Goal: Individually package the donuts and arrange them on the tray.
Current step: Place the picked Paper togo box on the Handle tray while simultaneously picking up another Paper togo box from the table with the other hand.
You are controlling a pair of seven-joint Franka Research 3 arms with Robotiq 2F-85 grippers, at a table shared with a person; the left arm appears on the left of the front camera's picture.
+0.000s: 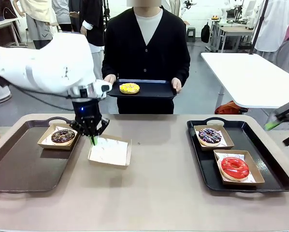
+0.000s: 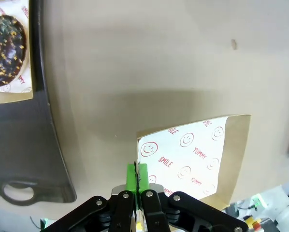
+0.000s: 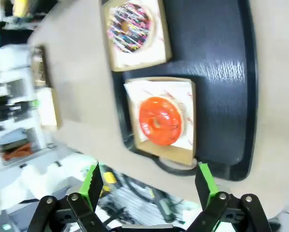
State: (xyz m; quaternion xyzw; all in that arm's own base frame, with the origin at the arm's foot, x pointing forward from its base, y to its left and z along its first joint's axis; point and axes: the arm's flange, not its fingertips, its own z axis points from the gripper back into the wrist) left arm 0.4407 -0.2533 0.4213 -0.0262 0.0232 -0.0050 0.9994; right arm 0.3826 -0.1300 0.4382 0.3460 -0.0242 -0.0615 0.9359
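An empty box (image 1: 110, 151) is being gripped at its far-left corner by the left gripper (image 1: 92, 137); its jaws are pinched shut on the cardboard rim and paper liner, as is being shown in the left wrist view, where the box (image 2: 197, 159) lies just ahead of the jaws on the bench (image 1: 154, 193).

Beside the jaws, the chocolate donut (image 1: 63, 136) is sitting boxed on the left tray (image 1: 19, 169). The right gripper (image 3: 149, 186) is being held with jaws wide apart and nothing between them, above the right tray (image 3: 222, 72); below the jaws the red donut (image 3: 159, 121) and, farther off, the sprinkled dark donut (image 3: 131, 26) are each lying in their own box.

The yellow donut (image 1: 129, 88) is being held unboxed on a small tray (image 1: 154, 89) by the person, well beyond both jaws.

Judgement: three of four are packaged; remaining are boxing the yellow donut, presumably in the gripped box, and placing it on a tray.
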